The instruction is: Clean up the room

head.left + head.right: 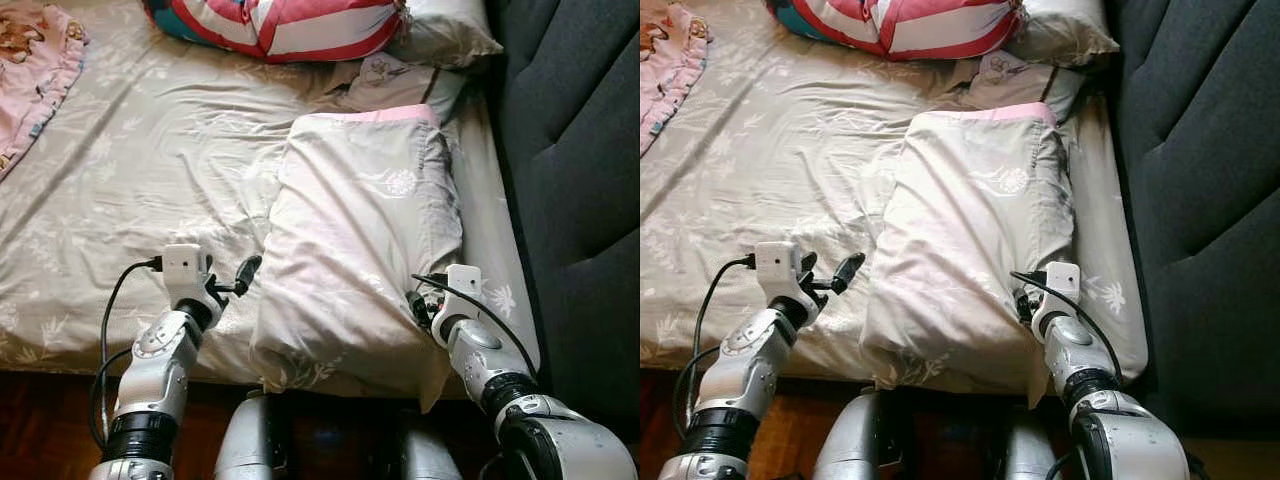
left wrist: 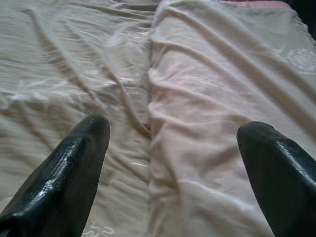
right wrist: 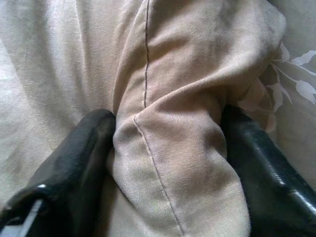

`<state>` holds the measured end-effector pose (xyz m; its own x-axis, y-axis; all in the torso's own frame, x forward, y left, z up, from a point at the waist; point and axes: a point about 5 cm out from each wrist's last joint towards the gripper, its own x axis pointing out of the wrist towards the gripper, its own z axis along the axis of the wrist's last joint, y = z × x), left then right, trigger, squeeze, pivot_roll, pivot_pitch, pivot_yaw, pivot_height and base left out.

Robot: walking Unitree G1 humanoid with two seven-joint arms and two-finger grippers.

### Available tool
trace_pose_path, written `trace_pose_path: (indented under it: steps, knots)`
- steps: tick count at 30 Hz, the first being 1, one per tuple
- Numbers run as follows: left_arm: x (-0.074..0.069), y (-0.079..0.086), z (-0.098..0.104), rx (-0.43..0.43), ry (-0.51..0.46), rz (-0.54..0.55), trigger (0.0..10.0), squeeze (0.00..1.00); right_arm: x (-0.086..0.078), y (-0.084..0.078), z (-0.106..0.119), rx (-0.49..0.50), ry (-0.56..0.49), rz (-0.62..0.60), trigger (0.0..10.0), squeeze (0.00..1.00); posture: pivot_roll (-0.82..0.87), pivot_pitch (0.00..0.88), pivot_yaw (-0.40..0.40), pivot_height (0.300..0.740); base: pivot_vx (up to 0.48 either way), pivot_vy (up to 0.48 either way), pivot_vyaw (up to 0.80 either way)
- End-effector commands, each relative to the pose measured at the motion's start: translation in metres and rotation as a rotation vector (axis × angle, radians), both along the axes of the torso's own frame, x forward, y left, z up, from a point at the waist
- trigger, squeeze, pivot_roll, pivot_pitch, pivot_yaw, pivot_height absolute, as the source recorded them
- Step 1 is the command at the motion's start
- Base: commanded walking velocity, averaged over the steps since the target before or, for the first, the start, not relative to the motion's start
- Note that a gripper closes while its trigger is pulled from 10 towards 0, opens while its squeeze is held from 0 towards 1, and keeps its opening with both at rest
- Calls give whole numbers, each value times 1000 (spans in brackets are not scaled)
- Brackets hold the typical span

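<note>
Right wrist view has the right gripper [image 3: 168, 163] pinching a seamed fold of the folded quilt [image 1: 360, 250] between both black fingers [image 3: 74, 163]. That quilt lies on the bed [image 1: 130, 200], along its side nearest the dark headboard [image 1: 580, 150]. Just beside the quilt's other edge hovers the left gripper [image 2: 173, 163], jaws spread wide. Beyond the quilt lie a striped pillow [image 1: 290, 25] and a pink blanket [image 1: 35, 60].

Beige floral folded duvet [image 1: 360, 250].
</note>
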<state>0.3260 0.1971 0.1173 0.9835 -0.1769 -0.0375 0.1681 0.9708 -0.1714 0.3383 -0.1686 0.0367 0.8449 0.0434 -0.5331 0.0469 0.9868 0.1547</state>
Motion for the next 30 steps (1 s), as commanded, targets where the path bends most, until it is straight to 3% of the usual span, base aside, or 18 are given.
trace_pose_path:
  steps: [1,16,19,30]
  knots:
    - [-4,5,-5,5,24,21,10000,0,-33,8,-39,28,199,16,0,0,67,289,15,655,0,0,0]
    - [-6,2,-11,-20,44,27,10000,0,-35,3,-40,-10,192,31,0,0,50,287,-2,655,0,0,0]
    - [3,-5,-20,8,73,18,10000,0,-35,-8,-39,-82,167,34,0,0,28,295,-11,655,0,0,0]
    - [20,-27,-43,-55,199,-54,10000,0,-40,-22,-41,-82,126,35,0,0,-89,310,-29,655,0,0,0]
